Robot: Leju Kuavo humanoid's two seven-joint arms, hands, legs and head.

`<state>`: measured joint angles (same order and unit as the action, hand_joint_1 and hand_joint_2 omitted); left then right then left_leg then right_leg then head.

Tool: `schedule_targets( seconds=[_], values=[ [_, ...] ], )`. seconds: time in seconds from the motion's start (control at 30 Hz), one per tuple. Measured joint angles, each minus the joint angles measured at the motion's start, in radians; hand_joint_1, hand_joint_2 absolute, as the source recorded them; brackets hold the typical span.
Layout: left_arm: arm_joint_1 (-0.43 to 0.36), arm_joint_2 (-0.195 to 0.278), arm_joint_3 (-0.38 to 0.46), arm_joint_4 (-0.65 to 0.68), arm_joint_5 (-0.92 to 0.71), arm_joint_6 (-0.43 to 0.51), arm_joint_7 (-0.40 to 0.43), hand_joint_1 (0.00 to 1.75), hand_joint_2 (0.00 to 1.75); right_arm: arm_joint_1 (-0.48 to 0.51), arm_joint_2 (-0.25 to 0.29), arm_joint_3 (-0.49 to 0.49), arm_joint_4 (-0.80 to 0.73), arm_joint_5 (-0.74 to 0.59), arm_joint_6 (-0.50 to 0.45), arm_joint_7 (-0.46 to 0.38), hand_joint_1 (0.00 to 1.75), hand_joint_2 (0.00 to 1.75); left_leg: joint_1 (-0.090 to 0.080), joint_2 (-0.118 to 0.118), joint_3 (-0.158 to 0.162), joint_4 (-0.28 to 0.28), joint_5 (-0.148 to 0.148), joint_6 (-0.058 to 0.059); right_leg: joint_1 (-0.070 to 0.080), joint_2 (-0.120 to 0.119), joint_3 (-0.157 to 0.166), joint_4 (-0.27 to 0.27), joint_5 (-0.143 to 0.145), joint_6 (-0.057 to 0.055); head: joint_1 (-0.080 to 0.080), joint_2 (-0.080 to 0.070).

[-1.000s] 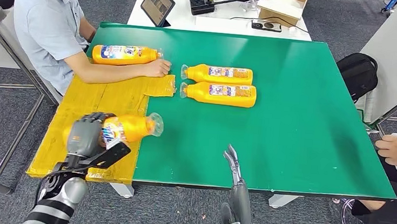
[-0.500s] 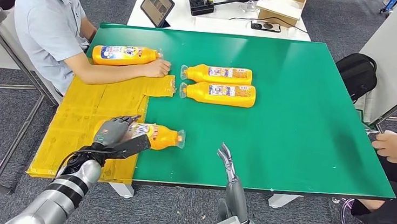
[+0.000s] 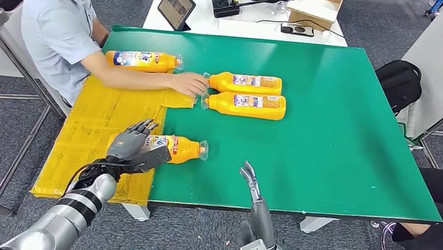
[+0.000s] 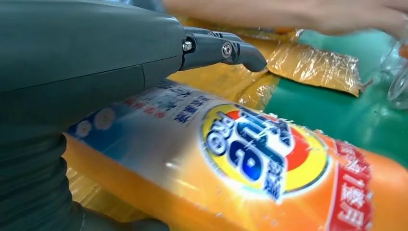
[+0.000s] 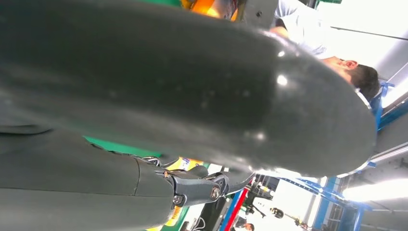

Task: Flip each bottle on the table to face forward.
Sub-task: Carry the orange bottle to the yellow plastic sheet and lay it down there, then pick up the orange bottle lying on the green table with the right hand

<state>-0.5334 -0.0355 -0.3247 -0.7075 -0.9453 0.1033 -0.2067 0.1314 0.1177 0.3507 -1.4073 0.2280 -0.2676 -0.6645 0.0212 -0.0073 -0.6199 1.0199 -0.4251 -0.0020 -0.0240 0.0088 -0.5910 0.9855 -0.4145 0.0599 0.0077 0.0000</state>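
Observation:
An orange bottle point(image 3: 179, 149) lies on its side across the edge of the yellow mat point(image 3: 102, 117), cap toward the table's middle. In the left wrist view its round logo label point(image 4: 262, 154) faces up. My left hand point(image 3: 129, 145) hovers over the bottle's base end with its fingers point(image 4: 231, 50) spread and raised off it. Two more orange bottles point(image 3: 245, 82) point(image 3: 247, 104) lie side by side at mid table, and a third point(image 3: 143, 61) lies at the far left. My right hand point(image 3: 252, 181) stands at the near table edge, fingers straight, holding nothing.
A person seated at the left reaches a hand point(image 3: 190, 84) to the caps of the paired bottles. The green table point(image 3: 339, 129) is bare on its right half. Another person's legs point(image 3: 439, 235) are at the right. A white desk point(image 3: 241, 9) with devices stands behind.
My left hand set the bottle down on the table, then spread its fingers off it. The seated person's hand slid right toward the paired bottles. The hand at the right edge withdrew.

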Motion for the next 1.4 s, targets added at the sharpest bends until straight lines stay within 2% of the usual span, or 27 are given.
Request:
schedule_targets(
  seconds=[0.13,0.27,0.5,0.67,0.8,0.83,0.87,0.93,1.03,1.1,1.27,1.4],
  values=[
    [-0.035,-0.011,0.01,0.027,0.103,-0.093,-0.006,0.0,1.75,-0.005,0.007,-0.012,0.013,0.002,0.008,0.0,0.0,0.0,0.0,-0.001,0.003,0.0,0.0,0.0,0.0,-0.001,0.004,0.0,0.0,0.0,0.0,0.0],
    [-0.02,-0.015,0.041,-0.008,0.293,-0.149,-0.09,0.0,1.75,-0.01,0.008,-0.015,0.025,-0.018,-0.002,0.0,0.0,0.0,0.0,-0.001,0.004,0.0,0.0,0.0,0.0,-0.001,0.005,0.0,0.0,0.0,0.0,0.0],
    [0.13,-0.037,0.094,-0.334,0.759,-0.121,-0.179,0.0,1.75,-0.011,-0.004,0.017,0.014,-0.051,-0.173,0.0,0.0,0.0,0.0,0.0,0.0,0.0,0.0,0.0,0.0,-0.001,0.0,0.0,0.0,0.0,0.0,0.0],
    [0.222,-0.032,0.106,-0.568,0.894,-0.112,-0.22,0.0,1.75,-0.015,-0.021,0.039,-0.007,-0.045,-0.218,0.0,0.0,0.0,0.0,0.0,-0.002,0.0,0.0,0.0,0.0,-0.001,-0.002,0.0,0.0,0.0,0.0,0.0],
    [0.25,-0.025,0.107,-0.627,0.928,-0.122,-0.231,0.0,1.75,-0.019,-0.03,0.041,-0.013,-0.03,-0.228,0.0,0.0,0.0,0.0,0.0,-0.002,0.0,0.0,0.0,0.0,-0.001,-0.002,0.0,0.0,0.0,0.0,0.0],
    [0.26,-0.021,0.107,-0.647,0.933,-0.123,-0.235,0.0,1.75,-0.022,-0.036,0.041,-0.015,-0.02,-0.231,0.0,0.0,0.44,0.0,0.0,-0.002,0.0,0.0,0.0,0.0,-0.001,-0.002,0.0,0.0,0.0,0.0,0.0],
    [0.276,-0.017,0.111,-0.683,0.935,-0.107,-0.25,0.0,1.75,-0.032,-0.047,0.036,-0.012,0.047,-0.254,0.001,0.0,0.87,0.0,0.0,-0.002,0.0,0.0,0.0,0.0,-0.001,-0.002,0.0,0.0,0.0,0.0,0.0],
    [0.312,-0.009,0.119,-0.768,0.936,-0.059,-0.284,0.0,1.75,-0.064,-0.076,0.015,0.008,0.237,-0.314,0.005,0.0,1.75,0.0,0.0,-0.002,0.0,0.0,0.0,0.0,-0.001,-0.002,0.0,0.0,0.0,0.0,0.0],
    [0.347,-0.023,0.127,-0.83,0.929,0.034,-0.325,0.0,1.75,-0.12,-0.1,-0.04,0.079,0.529,-0.388,0.053,0.0,1.75,0.0,0.0,-0.002,0.0,0.0,0.0,0.0,-0.001,-0.001,0.0,0.0,0.001,0.0,0.0],
    [0.375,-0.042,0.13,-0.862,0.929,0.093,-0.349,0.0,1.75,-0.155,-0.111,-0.086,0.135,0.658,-0.412,0.102,0.0,1.75,-0.001,-0.001,-0.002,0.0,0.0,0.0,-0.001,-0.001,-0.001,0.0,0.0,0.001,0.0,0.0],
    [0.455,-0.071,0.13,-0.933,0.936,0.166,-0.369,0.0,1.75,-0.225,-0.141,-0.162,0.256,0.738,-0.417,0.201,0.0,1.75,-0.001,-0.001,-0.002,0.0,0.0,0.001,-0.001,-0.001,-0.002,0.0,0.001,0.001,0.0,0.0],
    [0.494,-0.082,0.128,-0.97,0.936,0.179,-0.37,0.0,1.75,-0.25,-0.159,-0.189,0.312,0.747,-0.417,0.222,0.0,1.75,0.0,-0.002,-0.004,0.0,0.0,0.001,0.0,-0.002,-0.003,0.0,0.0,0.001,0.0,0.0]
  ],
)
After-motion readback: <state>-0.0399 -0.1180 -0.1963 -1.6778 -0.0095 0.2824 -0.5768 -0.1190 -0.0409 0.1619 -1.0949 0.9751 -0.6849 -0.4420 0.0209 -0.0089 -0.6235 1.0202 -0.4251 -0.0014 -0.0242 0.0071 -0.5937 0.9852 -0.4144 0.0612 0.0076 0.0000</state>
